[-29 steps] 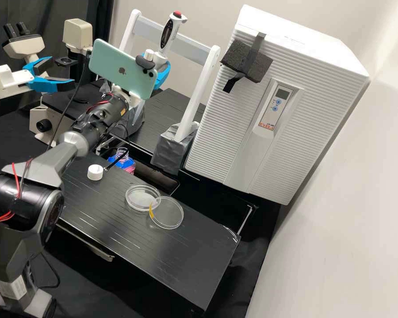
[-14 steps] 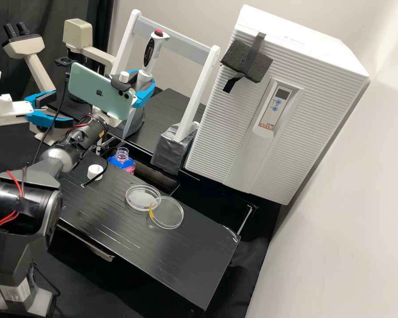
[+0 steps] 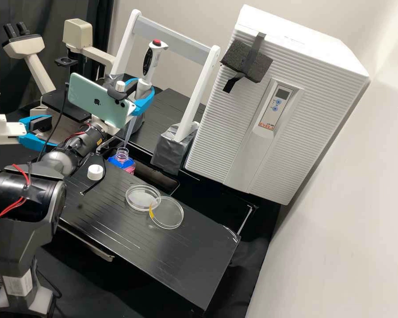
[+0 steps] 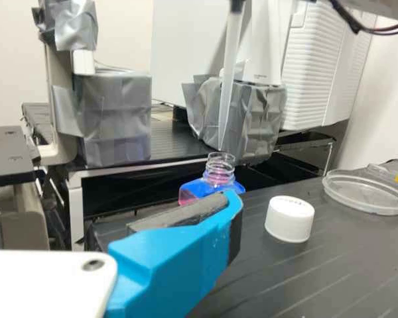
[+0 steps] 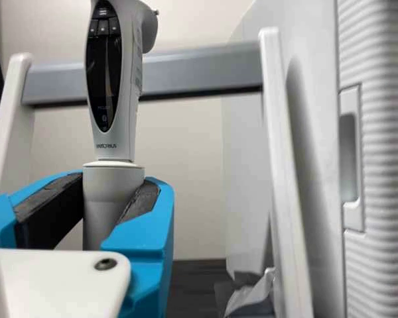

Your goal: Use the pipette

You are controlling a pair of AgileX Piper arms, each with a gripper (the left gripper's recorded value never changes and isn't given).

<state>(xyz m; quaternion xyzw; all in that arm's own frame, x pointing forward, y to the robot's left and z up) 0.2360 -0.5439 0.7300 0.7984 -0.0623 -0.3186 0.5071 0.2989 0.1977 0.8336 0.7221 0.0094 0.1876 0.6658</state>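
Between right jaws, clamped tight: pipette (image 5: 113,86), tip just above open bottle (image 4: 212,189).

Your high camera slants down over the bench (image 3: 172,256), left wrist low beside the bottle (image 4: 219,182), right wrist tight on the pipette (image 5: 113,86), both shared overhead

A lab: pipette (image 3: 148,57), microscope (image 3: 24,46), petri dishes (image 3: 142,197), benchtop instrument (image 3: 269,101).

Legible text: EYELA on the instrument — pipette (image 5: 113,86) print blurred.
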